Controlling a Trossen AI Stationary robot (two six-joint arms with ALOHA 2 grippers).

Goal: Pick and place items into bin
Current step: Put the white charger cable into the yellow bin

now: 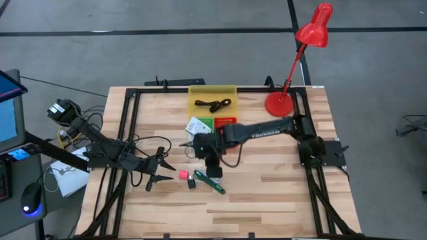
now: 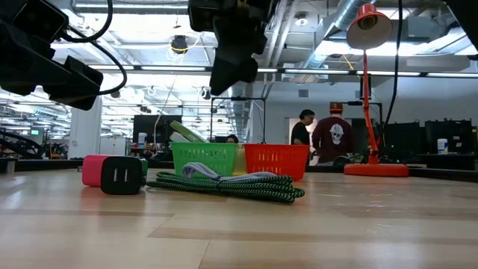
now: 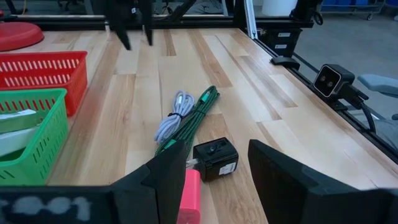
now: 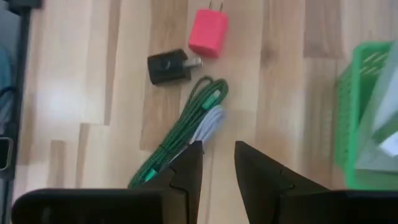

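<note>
Two plug cubes, pink (image 4: 208, 32) and black (image 4: 166, 66), one green cable (image 4: 180, 134), both grippers (image 3: 217, 171) (image 4: 217, 165) parted, empty.

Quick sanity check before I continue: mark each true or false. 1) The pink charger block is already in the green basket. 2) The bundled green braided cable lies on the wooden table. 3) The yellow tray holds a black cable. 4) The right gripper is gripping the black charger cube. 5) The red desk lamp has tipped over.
1) False: the pink charger block lies on the wooden table, outside the green basket.
2) True: the bundled green braided cable lies on the boards.
3) True: the yellow tray holds a black cable.
4) False: the right gripper hangs empty above the green cable; the black charger cube sits free.
5) False: the red desk lamp stands on its base.
</note>
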